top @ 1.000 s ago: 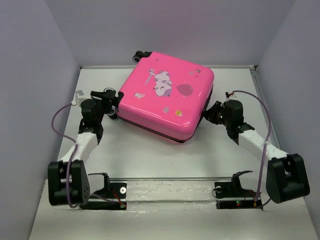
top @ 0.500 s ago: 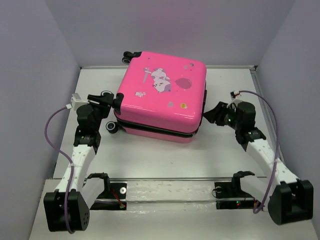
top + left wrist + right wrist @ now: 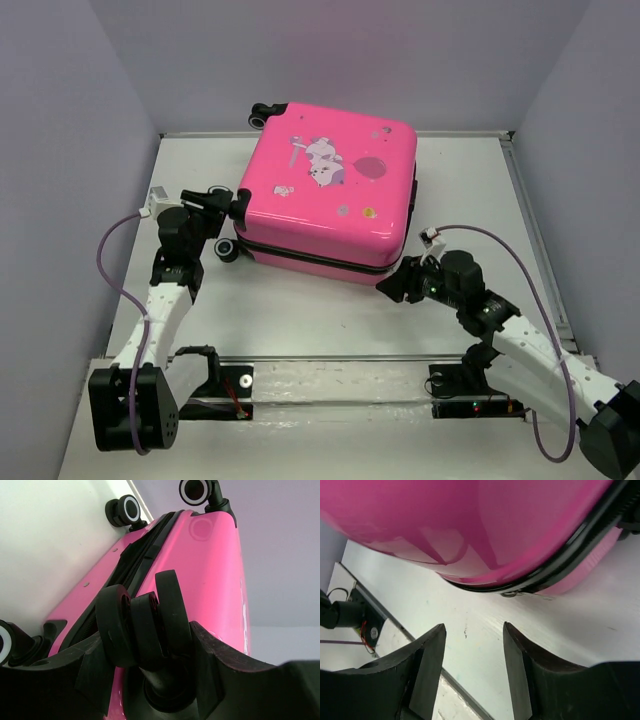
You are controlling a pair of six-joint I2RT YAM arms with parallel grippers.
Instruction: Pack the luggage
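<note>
Left end effector clamps a corner wheel of the luggage, which lies flat at upper centre. The right end effector, fingers apart and empty, sits below the luggage's lower-right corner. Risk: the wheel likely swivels, so a pull may slew the luggage across the tabletop.

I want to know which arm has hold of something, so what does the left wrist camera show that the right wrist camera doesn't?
Only the left wrist view: a wheel clamped in the left gripper, and other wheels of the luggage.
Only the right wrist view: the right gripper open with nothing in it, over the table next to the luggage, and a zipper pull hanging at the seam.
Both views: the pink shell, its black zipper seam and the white table.
</note>
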